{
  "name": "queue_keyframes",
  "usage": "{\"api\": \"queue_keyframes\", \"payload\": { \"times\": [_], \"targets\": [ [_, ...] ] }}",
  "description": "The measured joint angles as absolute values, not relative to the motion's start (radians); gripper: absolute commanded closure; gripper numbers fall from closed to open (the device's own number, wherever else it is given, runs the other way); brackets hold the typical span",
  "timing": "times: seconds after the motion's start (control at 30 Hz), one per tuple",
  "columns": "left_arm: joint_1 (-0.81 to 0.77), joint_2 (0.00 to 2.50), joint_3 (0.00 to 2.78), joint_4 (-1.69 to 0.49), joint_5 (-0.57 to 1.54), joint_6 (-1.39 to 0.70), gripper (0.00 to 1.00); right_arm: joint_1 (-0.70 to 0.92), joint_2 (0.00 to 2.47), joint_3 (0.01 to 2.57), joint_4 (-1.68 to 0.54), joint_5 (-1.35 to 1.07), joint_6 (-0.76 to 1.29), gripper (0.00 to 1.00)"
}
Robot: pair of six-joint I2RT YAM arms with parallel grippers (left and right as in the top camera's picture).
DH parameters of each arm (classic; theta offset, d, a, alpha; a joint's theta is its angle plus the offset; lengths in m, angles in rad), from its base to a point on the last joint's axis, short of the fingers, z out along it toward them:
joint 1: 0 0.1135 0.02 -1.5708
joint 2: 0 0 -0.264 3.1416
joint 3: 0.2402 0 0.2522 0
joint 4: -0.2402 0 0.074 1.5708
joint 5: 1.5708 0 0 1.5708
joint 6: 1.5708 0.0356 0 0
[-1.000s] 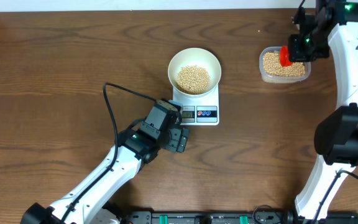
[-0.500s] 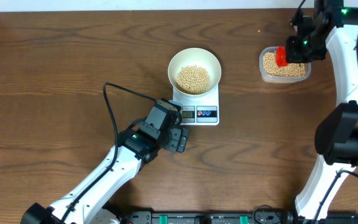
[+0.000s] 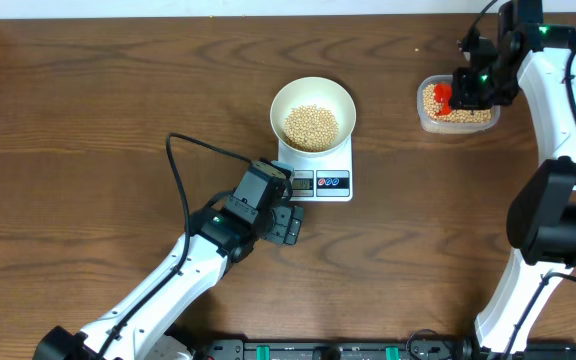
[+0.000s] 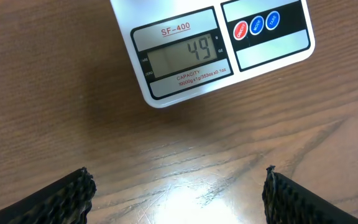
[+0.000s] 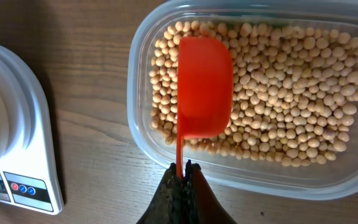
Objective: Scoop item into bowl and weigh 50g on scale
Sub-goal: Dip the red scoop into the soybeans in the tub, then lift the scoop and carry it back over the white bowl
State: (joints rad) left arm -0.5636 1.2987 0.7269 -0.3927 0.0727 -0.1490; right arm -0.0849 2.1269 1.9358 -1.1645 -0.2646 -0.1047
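Note:
The white bowl [image 3: 313, 113] holds tan beans [image 3: 311, 125] and stands on the white scale [image 3: 326, 177]. In the left wrist view the scale [image 4: 210, 50] reads 49 on its display. My left gripper [image 3: 290, 225] is open and empty just in front of the scale; its fingertips [image 4: 67, 193] show at the bottom corners. My right gripper [image 5: 182, 172] is shut on the handle of a red scoop [image 5: 202, 87], held upside down over the beans [image 5: 278, 106] in the clear tub [image 5: 142, 68]. The scoop [image 3: 444, 96] also shows in the overhead view.
The clear tub [image 3: 426, 120] of beans sits at the back right of the wooden table. A black cable [image 3: 178, 170] loops from the left arm over the table. The scale's red and blue buttons [image 4: 256, 25] face the left gripper.
My right gripper has moved the red scoop a little left and down over the tub and turned it. The left arm, bowl and scale have not moved.

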Motion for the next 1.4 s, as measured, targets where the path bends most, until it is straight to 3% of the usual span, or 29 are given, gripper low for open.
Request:
{"api": "queue_keyframes", "payload": {
  "times": [0.53, 1.4],
  "targets": [
    [-0.564, 1.299, 0.727, -0.393, 0.073, -0.149, 0.11, -0.215, 2.111, 1.936, -1.172, -0.448, -0.117, 0.99],
    [-0.564, 1.299, 0.727, -0.393, 0.073, -0.149, 0.11, -0.190, 2.086, 1.936, -1.242, -0.924, -0.271, 0.99]
  ]
}}
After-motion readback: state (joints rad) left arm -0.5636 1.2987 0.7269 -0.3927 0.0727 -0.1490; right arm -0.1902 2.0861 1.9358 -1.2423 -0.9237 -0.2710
